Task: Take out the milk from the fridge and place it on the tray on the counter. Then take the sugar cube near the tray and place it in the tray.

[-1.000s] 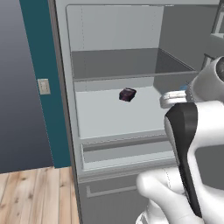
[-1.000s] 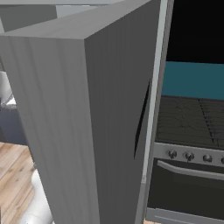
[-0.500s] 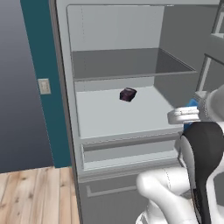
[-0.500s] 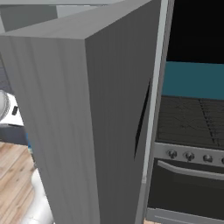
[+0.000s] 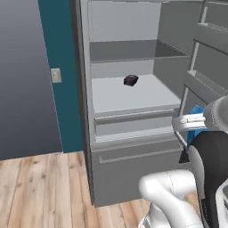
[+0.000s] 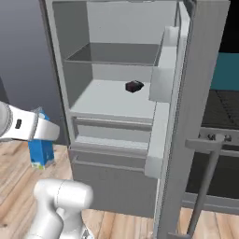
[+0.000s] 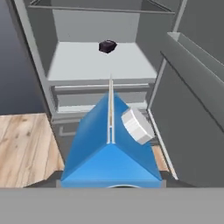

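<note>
The jaws pinch the milk (image 7: 111, 146), holding it in the air outside the open fridge (image 5: 133, 169), in front of its drawers. A dark box (image 5: 130, 80) sits on the fridge shelf (image 5: 133, 95).

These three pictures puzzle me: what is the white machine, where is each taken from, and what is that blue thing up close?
The white machine is a robot arm on a driving base. Two cameras ride behind it, left and right; the third sits on its hand. All face an open light-grey fridge with pale shelves; a squat dark box rests on the middle shelf. The gripper is shut on the small blue gable-topped milk carton, held outside the fridge above the wooden floor. The white disc is its cap.
</note>
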